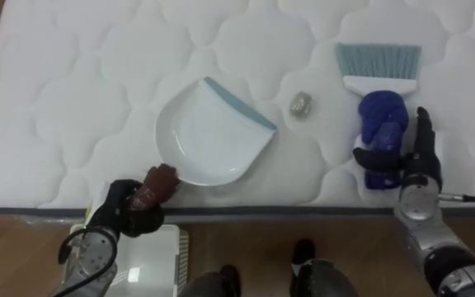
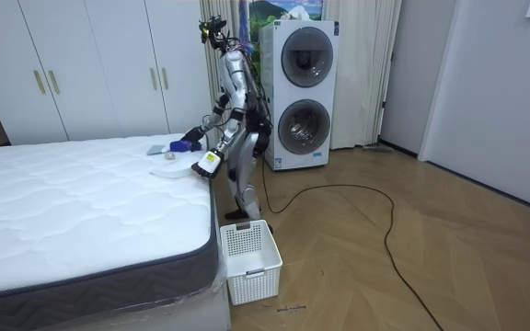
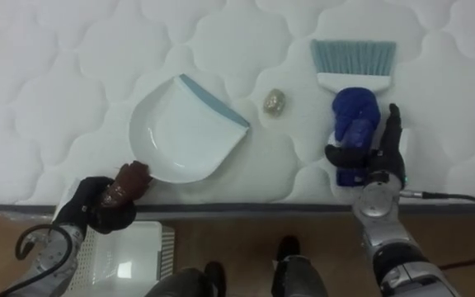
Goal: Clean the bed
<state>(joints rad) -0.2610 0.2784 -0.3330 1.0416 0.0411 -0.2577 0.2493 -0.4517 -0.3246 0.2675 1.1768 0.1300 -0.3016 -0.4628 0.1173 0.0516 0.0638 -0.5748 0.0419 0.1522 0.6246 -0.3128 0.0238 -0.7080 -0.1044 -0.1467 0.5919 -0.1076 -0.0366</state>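
Note:
A white dustpan [image 1: 209, 132] with a blue lip lies on the white quilted mattress [image 1: 72, 99]. Its brown handle [image 1: 160, 180] points at the bed's near edge, and my left hand [image 1: 129, 208] is shut on that handle. A small crumpled scrap [image 1: 302, 105] rests just right of the pan's lip. Further right lies a brush [image 1: 383, 115] with a blue handle and pale blue bristles pointing away. My right hand [image 1: 415, 165] sits at the handle's near end, thumb across it and fingers straight along its right side. In the room view I stand bent over the bed's edge [image 2: 212, 198].
A white slatted basket [image 1: 151, 257] stands on the wooden floor below the bed edge, by my left arm, and appears as the basket [image 2: 251, 260] in the room view. Stacked washing machines [image 2: 300, 92] and white wardrobes [image 2: 90, 64] stand behind.

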